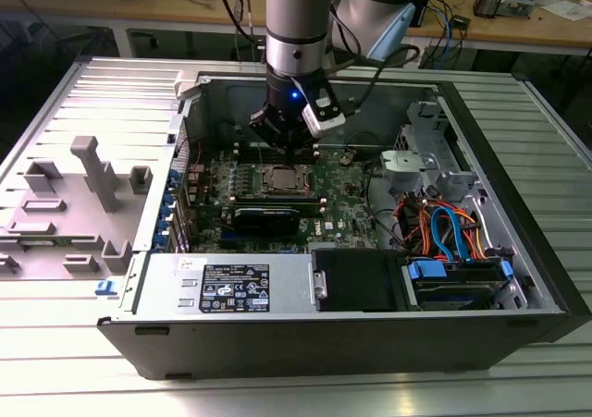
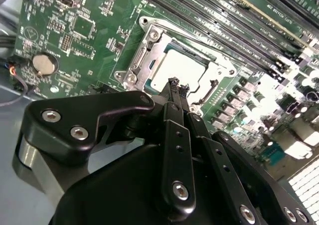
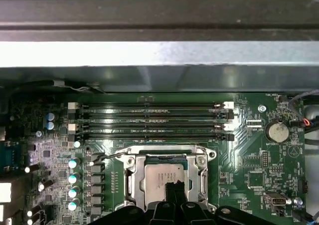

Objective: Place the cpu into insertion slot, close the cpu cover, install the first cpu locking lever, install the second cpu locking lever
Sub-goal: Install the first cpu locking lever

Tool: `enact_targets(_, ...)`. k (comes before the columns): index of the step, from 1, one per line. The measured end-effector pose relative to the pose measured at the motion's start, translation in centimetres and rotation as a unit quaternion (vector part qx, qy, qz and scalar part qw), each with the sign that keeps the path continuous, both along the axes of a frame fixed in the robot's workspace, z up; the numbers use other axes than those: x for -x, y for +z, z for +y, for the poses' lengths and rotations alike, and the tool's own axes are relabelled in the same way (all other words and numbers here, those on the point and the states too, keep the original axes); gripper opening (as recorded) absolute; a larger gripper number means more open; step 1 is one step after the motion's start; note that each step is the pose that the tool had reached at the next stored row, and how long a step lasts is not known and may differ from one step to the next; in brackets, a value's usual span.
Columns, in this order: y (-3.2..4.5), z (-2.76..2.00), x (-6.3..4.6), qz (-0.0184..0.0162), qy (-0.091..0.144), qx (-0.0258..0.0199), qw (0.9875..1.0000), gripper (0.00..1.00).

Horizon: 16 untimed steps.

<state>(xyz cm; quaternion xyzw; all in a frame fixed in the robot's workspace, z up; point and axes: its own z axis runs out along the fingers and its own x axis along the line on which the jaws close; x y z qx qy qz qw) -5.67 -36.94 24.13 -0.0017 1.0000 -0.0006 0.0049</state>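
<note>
Gripper (image 2: 177,87) fingers are pinched together with nothing held between them, poised directly above the insertion slot (image 2: 141,60). The cpu (image 3: 162,177) is seated flat inside that slot and is framed by the cpu cover (image 3: 164,152), which is lowered over it. A thin wire locking lever (image 2: 208,95) is seen just beside the fingertips, its long axis judged to stand upright at the slot's side.

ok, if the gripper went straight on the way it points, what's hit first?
Most likely the dull silver-grey square cpu, framed by the thin silver metal cpu cover. The black gripper, tips shut, aims at the chip's top in both wrist views. Depth is unclear, so the cover's edge is possible.
</note>
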Motion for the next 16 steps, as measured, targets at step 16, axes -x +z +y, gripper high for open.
enact_targets(16, 1.25, 0.0, 3.2, 0.0016, 0.015, -0.0057, 0.9999, 0.11)
